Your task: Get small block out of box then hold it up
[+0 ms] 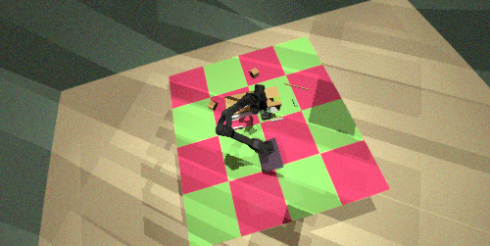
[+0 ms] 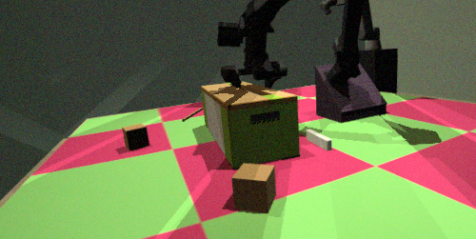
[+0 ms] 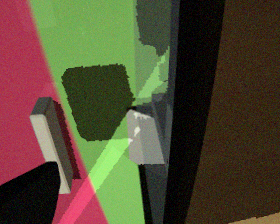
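Checkered green and pink mat [image 1: 306, 180] [image 2: 119, 194] [image 3: 11, 50]: flat squares, below the gripper [image 1: 265, 108] [image 2: 253, 78], whose fingers stand apart, gripping nothing. Box [image 1: 270, 92] [image 2: 264, 134] [image 3: 246, 100]: rectangular, grained wooden top, green slotted end, directly under the hand. Plain wooden cube [image 1: 212, 105] [image 2: 254, 187]: beyond that end from the hand. White bar [image 2: 319, 140] [image 3: 51, 150]: smooth, oblong, below the hand, beside the box. Pale grey, flat-faced block [image 3: 146, 140]: apparently behind the clear front, below the hand; identity as task block unconfirmed.
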